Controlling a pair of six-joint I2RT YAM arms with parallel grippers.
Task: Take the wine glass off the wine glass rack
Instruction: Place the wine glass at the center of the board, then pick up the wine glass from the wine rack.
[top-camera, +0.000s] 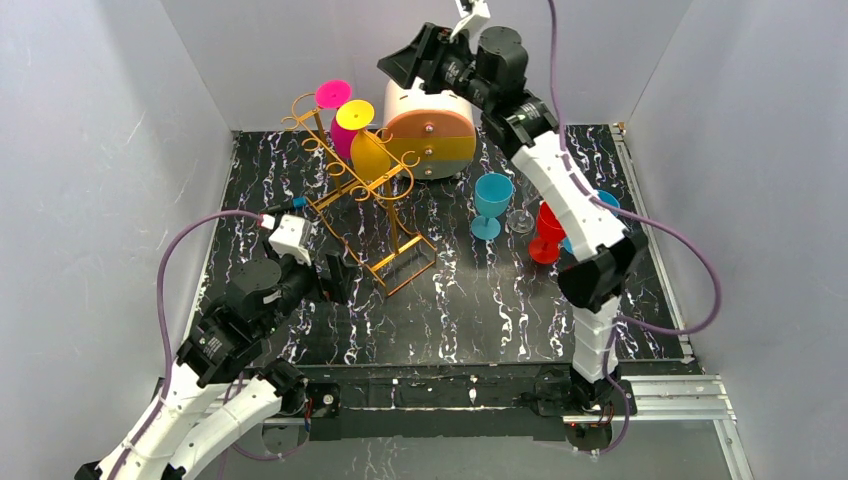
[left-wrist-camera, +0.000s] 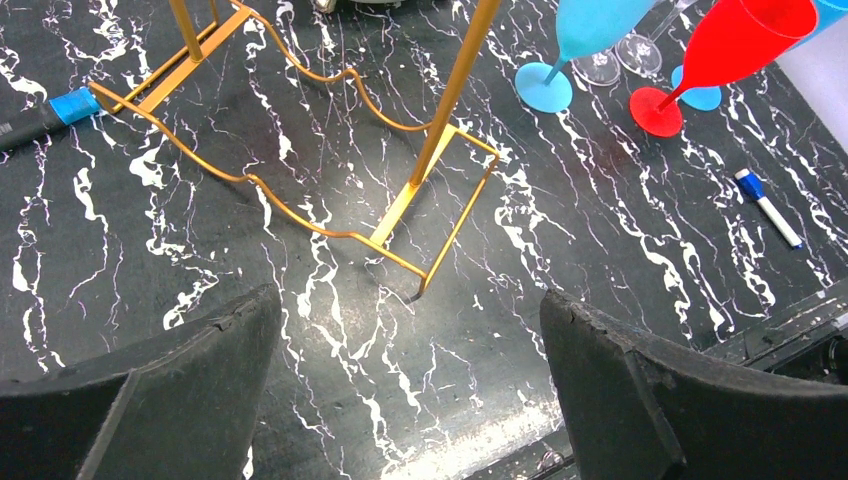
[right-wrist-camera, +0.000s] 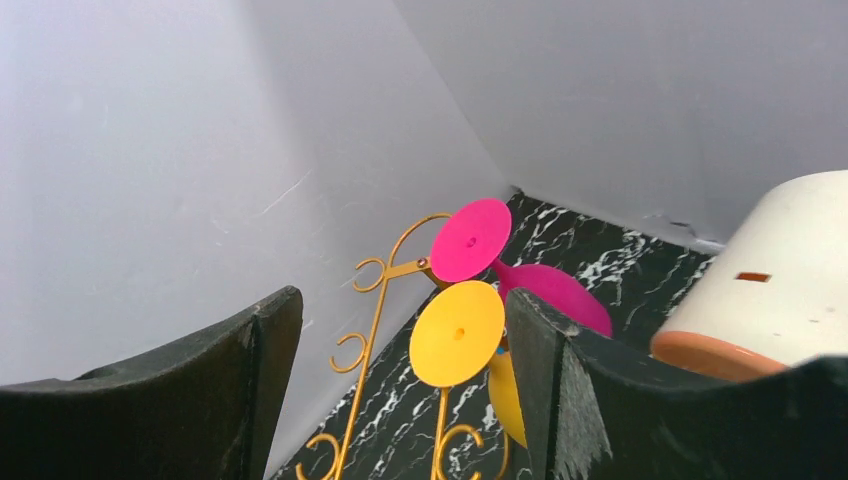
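Right wrist: pink wine glass (right-wrist-camera: 470, 240) hangs on wine glass rack (right-wrist-camera: 403, 268).

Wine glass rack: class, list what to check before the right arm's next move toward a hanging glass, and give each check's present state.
1. The right gripper is open: ok.
2. The yellow wine glass and pink wine glass hang on the wine glass rack: ok.
3. The yellow glass's foot sits between the right fingers in the wrist view: ok.
4. The left gripper braces the rack: not ok; it is open and short of the base.
5. The rails let the glass slide out freely: cannot tell.
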